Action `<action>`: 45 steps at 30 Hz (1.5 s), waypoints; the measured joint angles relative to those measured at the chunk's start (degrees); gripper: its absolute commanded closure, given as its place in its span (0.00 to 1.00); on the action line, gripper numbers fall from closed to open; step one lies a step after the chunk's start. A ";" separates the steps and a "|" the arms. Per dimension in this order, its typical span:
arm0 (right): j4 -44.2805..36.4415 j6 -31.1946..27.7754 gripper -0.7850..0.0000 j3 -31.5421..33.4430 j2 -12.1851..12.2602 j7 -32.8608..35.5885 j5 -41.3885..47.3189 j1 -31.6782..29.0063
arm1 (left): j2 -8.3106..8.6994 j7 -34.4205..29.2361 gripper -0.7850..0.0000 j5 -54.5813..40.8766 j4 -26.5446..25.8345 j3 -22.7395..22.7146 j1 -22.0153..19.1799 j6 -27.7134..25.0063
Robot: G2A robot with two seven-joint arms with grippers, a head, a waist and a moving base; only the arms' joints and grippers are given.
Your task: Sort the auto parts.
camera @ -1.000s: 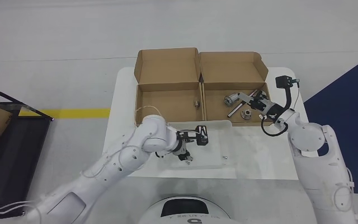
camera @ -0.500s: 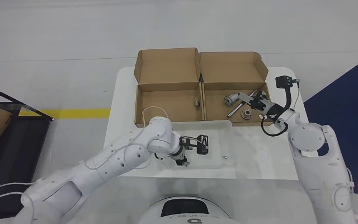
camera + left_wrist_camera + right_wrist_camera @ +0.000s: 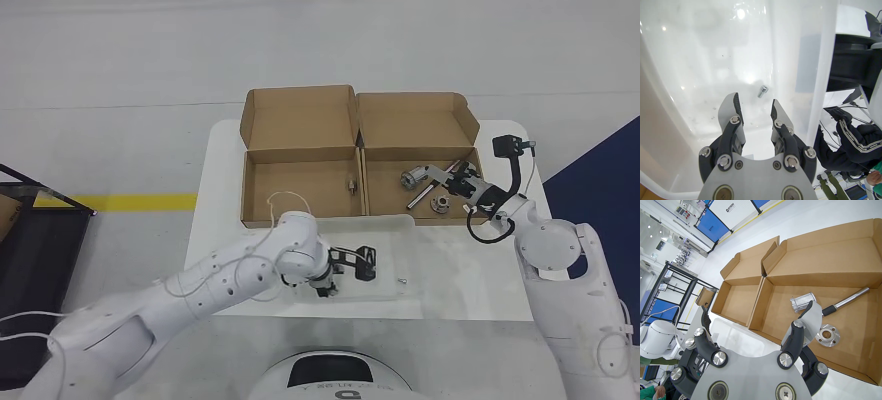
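Two open brown cardboard boxes stand side by side on the white tabletop [image 3: 225, 200], touching along one wall. In front of them lies one clear white plastic tray [image 3: 390, 240].

My left jaws are down inside the tray, spread apart with nothing between them. One small silver bolt [image 3: 762, 91] lies on the tray floor just past their tips, touching neither. From above, it sits toward the tray's front left corner.

The left cardboard box [image 3: 300, 190] holds one small metal part [image 3: 350, 185] by its right wall; I cannot tell its shape.

The right cardboard box [image 3: 848, 332] holds three parts:
- One silver cylindrical housing with a flanged end [image 3: 803, 302], lying on its side.
- One long polished steel rod with a black grip [image 3: 848, 298], lying at a slant just beside the housing.
- One flat round silver flange disc with bolt holes [image 3: 827, 335], lying nearer the front wall, apart from the other two.

My right jaws hang over the right side of this box, above the rod and the disc. They are wide apart and carry nothing.
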 measured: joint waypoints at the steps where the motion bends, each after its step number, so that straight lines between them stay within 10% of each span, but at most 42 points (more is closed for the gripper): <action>1: 0.00 0.00 0.00 0.00 0.00 0.00 0.00 0.00 | -0.22 0.09 0.56 -0.05 0.32 0.23 -0.16 -0.03; 45: 0.00 0.00 0.00 0.00 0.00 0.00 0.00 0.00 | -5.74 1.34 0.80 1.54 7.48 4.84 -3.70 3.51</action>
